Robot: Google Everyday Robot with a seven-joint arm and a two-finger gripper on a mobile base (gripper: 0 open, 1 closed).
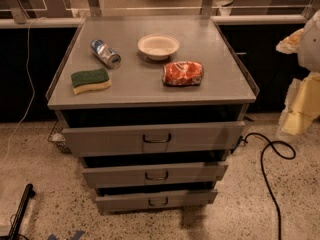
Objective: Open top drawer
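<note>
Camera view shows your cabinet (150, 84) dead centre with three grey drawers stacked down the front. The top drawer (100, 140) is the widest one, right under the work surface, with a dark gap showing above its front. It has one small dark loop handle (157, 138) in the middle.

On top you've got four things:
- one white bowl (158, 46) near the back
- one blue and silver can (105, 53) lying on its side to the left of the bowl
- one crushed orange can (182, 73) in front of the bowl
- one green and yellow sponge (90, 80) near the left front corner

Your gripper (302, 106) is way off at the right edge of the shot, well apart from the handle and not touching the cabinet. Honestly can't tell whether it's clenched or loose from here.

One black cable (270, 149) snakes over the floor on the right.
</note>
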